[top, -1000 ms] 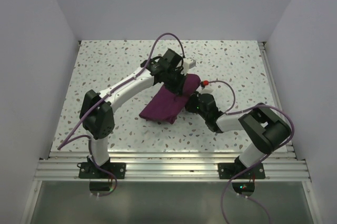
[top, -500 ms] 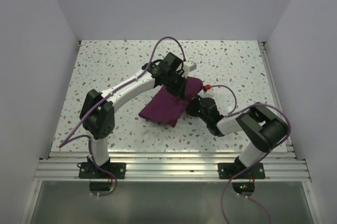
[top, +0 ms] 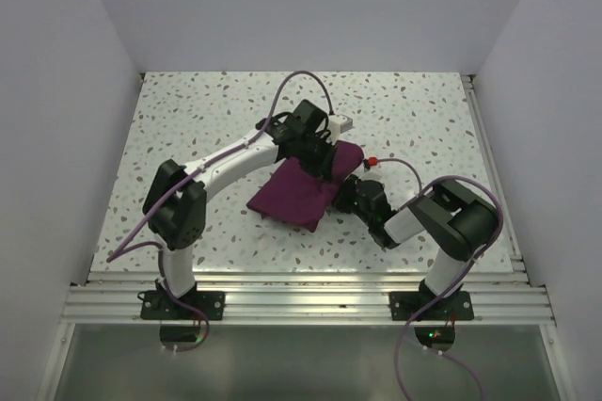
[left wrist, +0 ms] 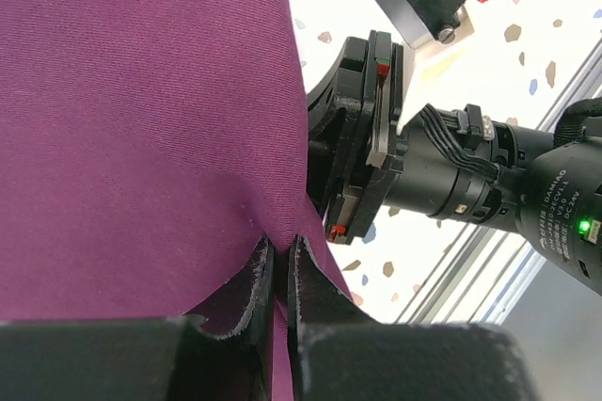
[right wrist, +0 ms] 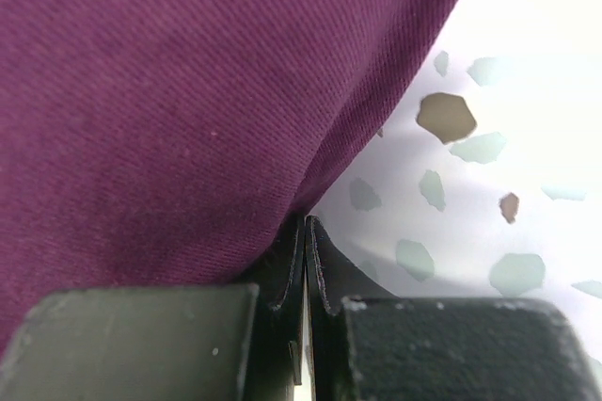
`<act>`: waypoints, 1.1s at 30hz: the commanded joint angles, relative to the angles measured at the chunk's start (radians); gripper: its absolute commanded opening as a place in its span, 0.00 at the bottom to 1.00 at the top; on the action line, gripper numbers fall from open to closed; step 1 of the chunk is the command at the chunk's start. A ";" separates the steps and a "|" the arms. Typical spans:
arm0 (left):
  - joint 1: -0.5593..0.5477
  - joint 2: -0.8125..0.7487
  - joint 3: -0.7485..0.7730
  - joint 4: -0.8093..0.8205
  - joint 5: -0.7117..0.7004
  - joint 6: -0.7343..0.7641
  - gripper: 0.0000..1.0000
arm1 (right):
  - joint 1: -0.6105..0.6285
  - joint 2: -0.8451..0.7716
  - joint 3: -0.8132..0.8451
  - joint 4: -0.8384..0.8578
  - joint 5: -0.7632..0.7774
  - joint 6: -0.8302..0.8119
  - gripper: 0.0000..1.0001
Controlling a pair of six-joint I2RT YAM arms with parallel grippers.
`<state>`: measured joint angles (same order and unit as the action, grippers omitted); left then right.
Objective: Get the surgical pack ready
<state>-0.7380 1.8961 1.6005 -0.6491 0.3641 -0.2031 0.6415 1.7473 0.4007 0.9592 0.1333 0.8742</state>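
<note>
- Purple cloth point(top: 299, 196) lay as a folded bundle near the middle of the speckled table point(top: 188, 119), with its right-hand side under both grippers
- the left gripper point(left wrist: 279, 264) had its fingers drawn narrow onto a pinched ridge of fabric at the cloth's right edge; I judged that this grip was meant to lift a flap or carry it across for a fold
- the right gripper point(right wrist: 306, 232) was closed tight, its tips meeting where the cloth's edge ran down to the table, seemingly nipping that hem; it sat just beside the left one, probably so that both could steer the same edge evenly
- no tray, instruments, gauze or packets showed in any view; whether anything lay wrapped inside the bundle could not be told
- judged from the compact shape, the wrapping looked well along, though this edge was not yet laid flat
</note>
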 commanded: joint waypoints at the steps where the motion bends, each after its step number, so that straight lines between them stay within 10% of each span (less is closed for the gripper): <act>1: -0.026 -0.005 -0.033 0.101 0.085 -0.036 0.00 | 0.012 -0.014 -0.010 0.124 0.009 0.017 0.00; 11: -0.046 0.035 -0.103 0.187 0.096 -0.055 0.00 | 0.012 -0.075 -0.068 -0.002 0.067 0.149 0.00; 21: -0.070 0.064 -0.132 0.201 0.015 -0.056 0.00 | 0.012 -0.368 0.044 -0.780 0.222 0.171 0.00; 28: -0.119 0.051 -0.134 0.181 -0.137 -0.081 0.01 | 0.007 -0.456 0.113 -0.988 0.310 0.108 0.02; 33: -0.176 -0.021 -0.166 0.183 -0.261 -0.107 0.31 | -0.046 -0.486 0.132 -1.028 0.313 0.066 0.02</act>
<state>-0.8692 1.9488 1.4574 -0.4942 0.1993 -0.2749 0.6327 1.2964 0.4942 0.0193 0.3851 0.9798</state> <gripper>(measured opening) 0.256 0.015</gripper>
